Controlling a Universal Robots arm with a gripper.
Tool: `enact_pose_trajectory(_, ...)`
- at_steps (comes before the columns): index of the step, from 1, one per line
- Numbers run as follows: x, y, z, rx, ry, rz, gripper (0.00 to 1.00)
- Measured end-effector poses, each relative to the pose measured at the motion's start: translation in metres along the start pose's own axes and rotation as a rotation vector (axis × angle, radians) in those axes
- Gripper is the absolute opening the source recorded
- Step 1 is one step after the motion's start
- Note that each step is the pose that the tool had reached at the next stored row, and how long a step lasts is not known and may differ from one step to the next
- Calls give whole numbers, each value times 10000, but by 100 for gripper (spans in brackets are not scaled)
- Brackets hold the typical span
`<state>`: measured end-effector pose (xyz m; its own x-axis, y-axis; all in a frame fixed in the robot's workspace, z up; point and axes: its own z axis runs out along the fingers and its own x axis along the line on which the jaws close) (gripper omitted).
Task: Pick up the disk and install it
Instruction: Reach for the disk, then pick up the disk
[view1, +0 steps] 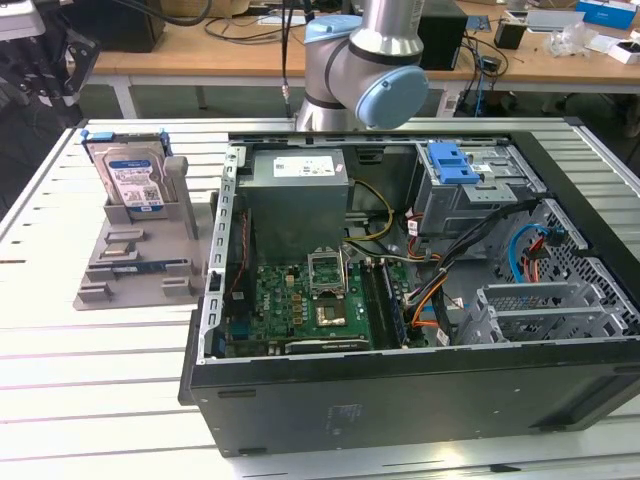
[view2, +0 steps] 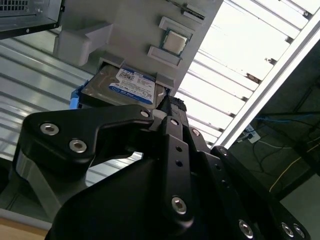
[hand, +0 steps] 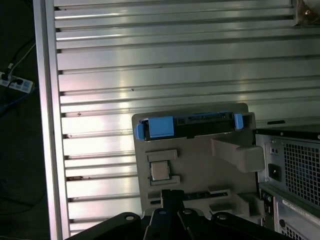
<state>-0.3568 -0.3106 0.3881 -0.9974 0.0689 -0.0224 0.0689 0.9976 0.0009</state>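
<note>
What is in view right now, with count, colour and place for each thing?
disk: one, silver in blue carrier, upright in the holder
holder: one, grey, on the table at the exterior view's left
processor chip: one, silver, on the holder
computer case: one, black, open, on the table
power supply: one, grey, inside the case
motherboard: one, green, inside the case
drive cage: one, grey, inside the case
latch: one, blue, atop the drive cage
table: one, silver, slatted, under everything
robot arm: one, grey and blue, behind the case
gripper: one, black, facing the holder
</note>
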Motion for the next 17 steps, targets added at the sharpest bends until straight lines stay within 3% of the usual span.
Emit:
enact_pose_trajectory(7, -1, 0, 0, 0, 1, -18, 11)
enact_pose_trajectory(14, -1, 0, 0, -29, 1, -1291, 11)
enact_pose_trajectory(17, -1, 0, 0, -45, 2, -2053, 11)
